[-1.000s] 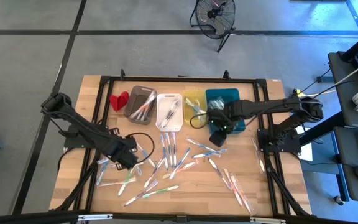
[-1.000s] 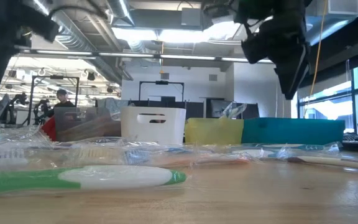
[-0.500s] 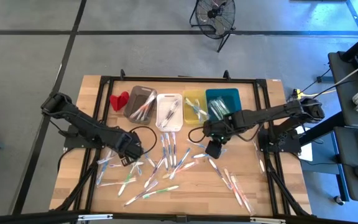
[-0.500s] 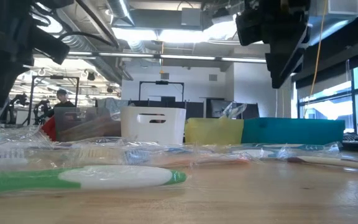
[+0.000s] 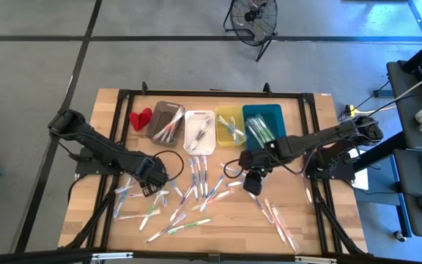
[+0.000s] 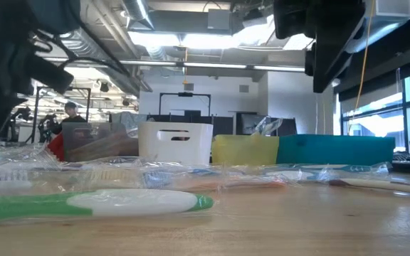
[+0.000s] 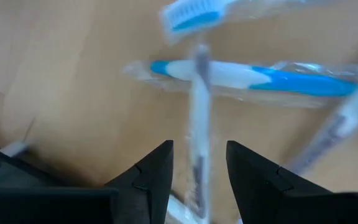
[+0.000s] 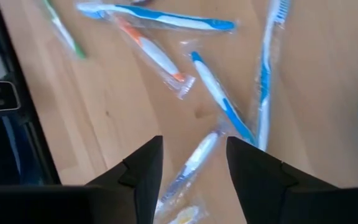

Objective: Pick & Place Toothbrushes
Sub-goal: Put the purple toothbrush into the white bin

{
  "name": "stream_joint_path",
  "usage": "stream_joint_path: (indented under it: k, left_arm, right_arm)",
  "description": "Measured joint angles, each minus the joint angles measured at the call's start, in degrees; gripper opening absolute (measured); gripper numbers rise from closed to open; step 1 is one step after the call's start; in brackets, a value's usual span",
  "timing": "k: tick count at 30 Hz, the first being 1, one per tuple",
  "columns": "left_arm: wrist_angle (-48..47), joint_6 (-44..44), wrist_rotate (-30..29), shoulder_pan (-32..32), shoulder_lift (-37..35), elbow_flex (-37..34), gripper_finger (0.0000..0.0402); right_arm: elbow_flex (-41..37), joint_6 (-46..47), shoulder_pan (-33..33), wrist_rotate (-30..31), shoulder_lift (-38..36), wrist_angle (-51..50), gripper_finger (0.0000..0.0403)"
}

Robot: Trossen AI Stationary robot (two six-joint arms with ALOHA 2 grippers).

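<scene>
Many wrapped toothbrushes [image 5: 196, 192] lie flat and scattered on the wooden table; a few more rest inside the bins. My left gripper [image 5: 154, 183] hangs open over the left part of the scatter, pointing down. In its wrist view a pale grey toothbrush [image 7: 196, 155] runs between the two fingers, and a blue-and-white one [image 7: 253, 78] lies across beyond it. My right gripper [image 5: 251, 182] stands open above the toothbrushes right of centre. A blue-and-white wrapped toothbrush [image 8: 191, 163] lies on the table below the gap between its fingers.
Along the far side stand a grey bin [image 5: 165, 121], a white bin [image 5: 199, 130], a yellow bin [image 5: 230, 126] and a teal bin [image 5: 264, 125], with a small red object [image 5: 140, 117] left of them. A black frame [image 5: 123, 94] borders the table.
My right gripper has moved from the near edge of the teal bin toward the table's near edge, out over the scattered toothbrushes, and has tipped more steeply downward. My left gripper has sunk toward the toothbrushes beneath it and shifted slightly right.
</scene>
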Motion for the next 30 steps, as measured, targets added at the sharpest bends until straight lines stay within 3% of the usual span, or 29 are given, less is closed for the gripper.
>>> stream_joint_path:
  k: [20,24,30]
  left_arm:
    - [11.8,-2.4,4.1,0.3,-0.3,-8.6,0.0140]
    - [12.1,-2.5,4.1,0.3,-0.3,-8.6,0.0112]
    - [12.2,-2.5,4.7,0.2,-0.2,-8.7,0.0028]
  right_arm:
    - [0.0,-0.3,0.6,1.9,0.0,3.0,0.0157]
    - [0.0,-0.4,0.6,2.1,0.0,3.3,0.0149]
    - [0.0,-2.2,0.6,2.9,0.0,4.6,0.0138]
